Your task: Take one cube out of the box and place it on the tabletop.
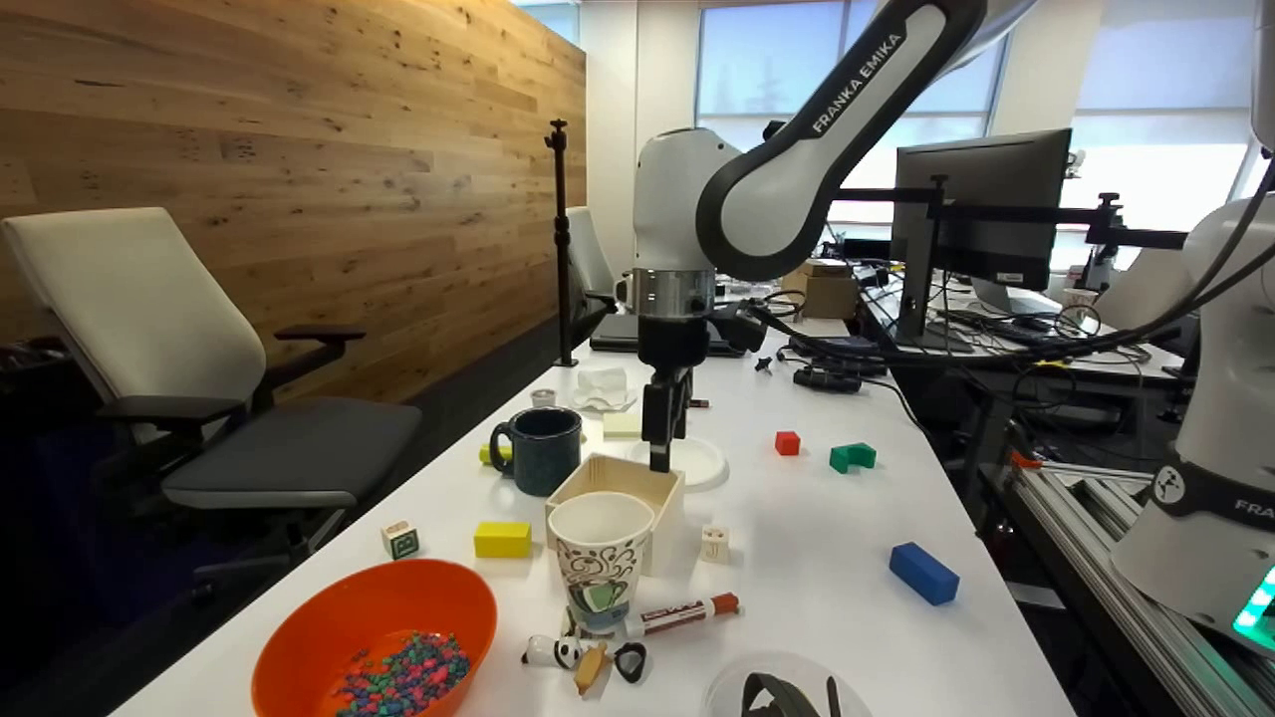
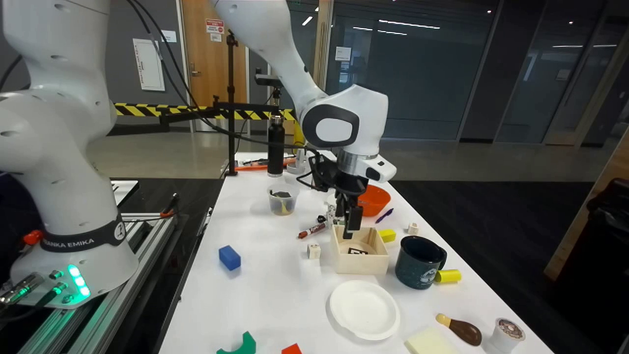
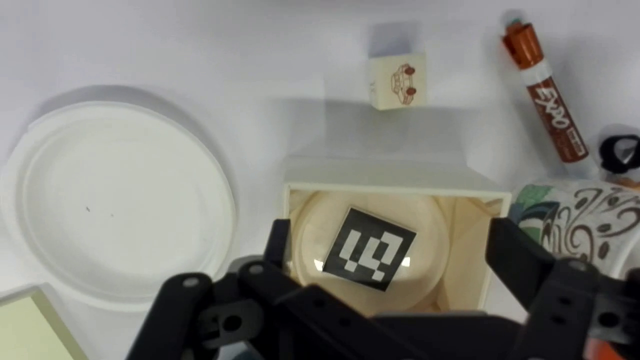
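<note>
A pale wooden box (image 1: 667, 528) stands on the white tabletop (image 1: 817, 543); it also shows in an exterior view (image 2: 362, 265) and the wrist view (image 3: 395, 190). Inside it lies a round, glossy clear thing with a black-and-white square tag (image 3: 370, 249). I see no cube in the box, though my gripper hides its near part. A wooden cube with a red car print (image 3: 398, 81) sits on the tabletop beside the box, also in both exterior views (image 1: 715, 544) (image 2: 313, 251). My gripper (image 3: 392, 240) is open and empty, pointing down over the box, its fingers (image 2: 351, 228) near the rim.
A patterned paper cup (image 1: 601, 558) stands against one box side, a dark mug (image 2: 419, 262) near another. A white plate (image 3: 120, 205), red marker (image 3: 555, 110), yellow block (image 1: 503, 540), blue block (image 1: 924, 573), red cube (image 1: 787, 443), green block (image 1: 853, 457) and orange bowl (image 1: 374, 637) lie around.
</note>
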You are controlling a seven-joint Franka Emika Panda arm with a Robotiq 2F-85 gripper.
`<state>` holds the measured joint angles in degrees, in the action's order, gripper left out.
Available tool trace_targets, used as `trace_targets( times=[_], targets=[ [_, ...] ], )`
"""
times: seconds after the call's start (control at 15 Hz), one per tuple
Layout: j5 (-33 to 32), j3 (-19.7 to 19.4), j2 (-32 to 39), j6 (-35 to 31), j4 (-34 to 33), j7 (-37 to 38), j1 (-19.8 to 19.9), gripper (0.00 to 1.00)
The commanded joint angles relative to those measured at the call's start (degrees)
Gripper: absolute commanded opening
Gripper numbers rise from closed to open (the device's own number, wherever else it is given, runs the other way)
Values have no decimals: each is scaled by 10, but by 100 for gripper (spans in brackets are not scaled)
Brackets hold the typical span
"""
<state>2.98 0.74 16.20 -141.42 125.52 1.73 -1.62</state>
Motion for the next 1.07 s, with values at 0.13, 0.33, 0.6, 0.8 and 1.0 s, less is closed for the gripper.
trace_targets(
  times=[0.13,0.33,0.6,0.8,1.0],
  targets=[
    [-1,2,-4,46,-4,-2,2,100],
    [-1,2,-5,51,-4,-2,2,100],
    [-1,2,-5,51,-4,-3,2,100],
    [-1,2,-5,51,-4,-3,2,100],
    [-1,2,-5,51,-4,-3,2,100]
  ],
)
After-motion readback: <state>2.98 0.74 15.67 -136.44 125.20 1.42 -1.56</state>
